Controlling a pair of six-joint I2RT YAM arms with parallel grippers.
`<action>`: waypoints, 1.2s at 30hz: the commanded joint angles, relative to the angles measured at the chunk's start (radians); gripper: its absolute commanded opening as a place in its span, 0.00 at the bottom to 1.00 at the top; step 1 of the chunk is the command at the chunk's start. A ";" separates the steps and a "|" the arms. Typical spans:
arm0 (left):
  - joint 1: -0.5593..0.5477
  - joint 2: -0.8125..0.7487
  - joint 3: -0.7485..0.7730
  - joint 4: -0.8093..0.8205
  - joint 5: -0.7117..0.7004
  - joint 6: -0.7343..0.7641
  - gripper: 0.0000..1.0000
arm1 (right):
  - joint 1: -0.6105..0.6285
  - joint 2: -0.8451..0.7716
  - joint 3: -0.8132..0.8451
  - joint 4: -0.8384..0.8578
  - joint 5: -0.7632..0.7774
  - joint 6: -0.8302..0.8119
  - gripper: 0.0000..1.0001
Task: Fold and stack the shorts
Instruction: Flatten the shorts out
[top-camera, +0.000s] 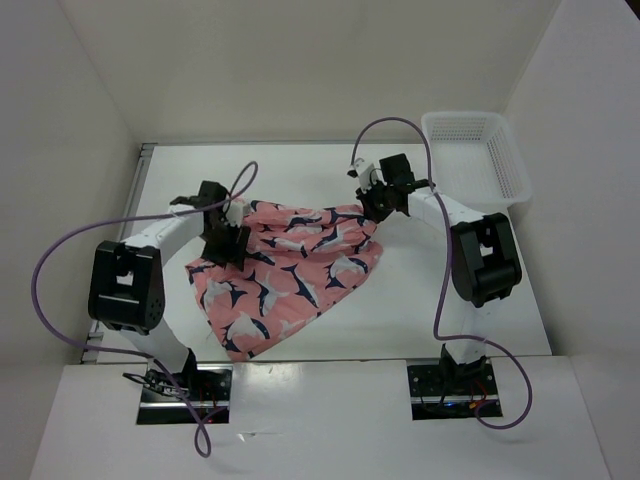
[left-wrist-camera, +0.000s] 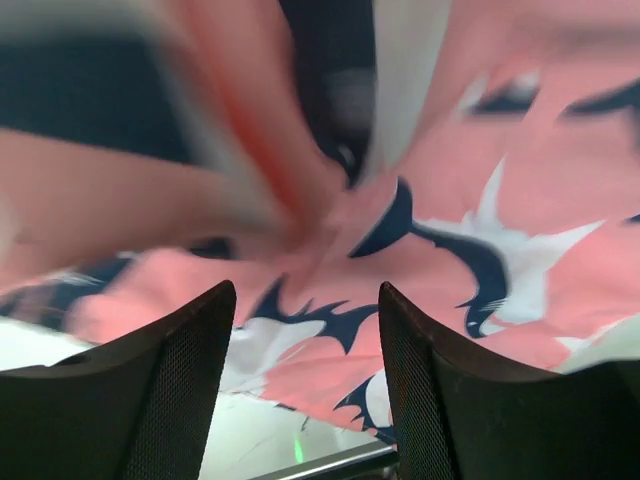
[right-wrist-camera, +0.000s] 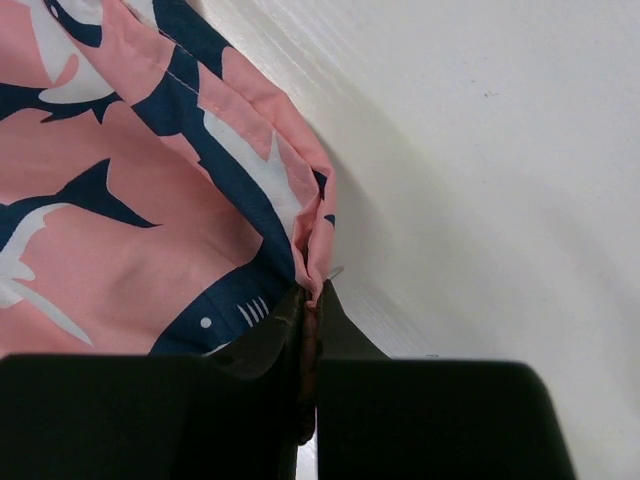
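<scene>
The salmon-pink shorts (top-camera: 285, 270) with a navy-and-white print lie partly spread on the white table, their top edge stretched between my two grippers. My left gripper (top-camera: 228, 240) is over the shorts' upper left part. In the left wrist view its jaws (left-wrist-camera: 305, 300) stand wide apart, with the fabric (left-wrist-camera: 520, 200) blurred just beyond them and nothing between them. My right gripper (top-camera: 372, 207) is at the shorts' upper right corner. In the right wrist view it (right-wrist-camera: 310, 295) is shut on a fold of the hem (right-wrist-camera: 312, 225), lifted off the table.
A white mesh basket (top-camera: 475, 155) stands at the back right of the table. White walls enclose the table on the left, back and right. Purple cables loop from both arms.
</scene>
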 joint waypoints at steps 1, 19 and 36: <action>0.047 -0.051 0.251 0.069 0.014 0.003 0.67 | 0.012 -0.024 0.021 0.028 0.010 -0.035 0.00; 0.056 0.421 0.649 0.093 -0.196 0.003 0.77 | 0.012 -0.013 0.041 0.009 0.001 -0.075 0.00; 0.110 0.086 0.391 0.060 -0.320 0.003 0.00 | 0.022 -0.015 0.031 0.009 -0.008 -0.075 0.00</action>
